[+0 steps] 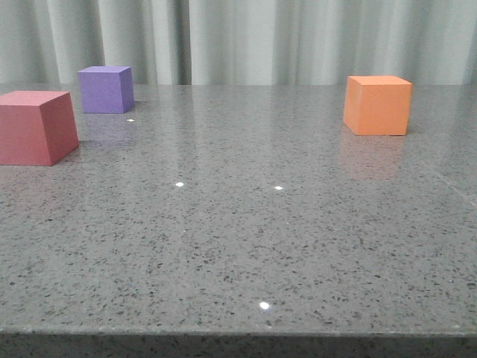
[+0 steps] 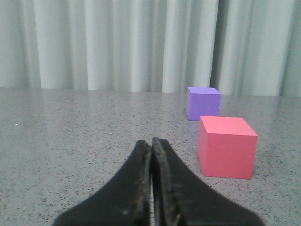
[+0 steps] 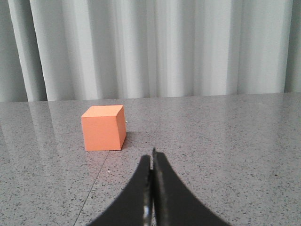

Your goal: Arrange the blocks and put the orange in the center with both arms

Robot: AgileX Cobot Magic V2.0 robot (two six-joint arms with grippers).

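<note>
The left pincer (image 2: 151,143) shows only in the left wrist view, its two dark fingers pressed together with nothing between them, low over the grey speckled bench (image 2: 70,141). Beyond its tips stands the red-pink cube (image 2: 226,147), flat on the bench and clear of the fingers, and farther off behind it the purple cube (image 2: 203,103), near but not touching.

The right pincer (image 3: 151,154) shows only in the right wrist view, its fingers likewise closed together and holding nothing. Ahead of it sits the orange cube (image 3: 104,127), apart from the fingertips, flat on the bench with one face turned toward the camera.

In the front view neither arm appears. The red-pink cube (image 1: 35,127) stands at the left edge, the purple cube (image 1: 106,89) farther back and slightly to its right, and the orange cube (image 1: 378,104) far to the right, well apart from both. The middle of the bench (image 1: 238,246) carries small bright reflections. A pale pleated curtain (image 1: 261,41) hangs behind the far edge.
</note>
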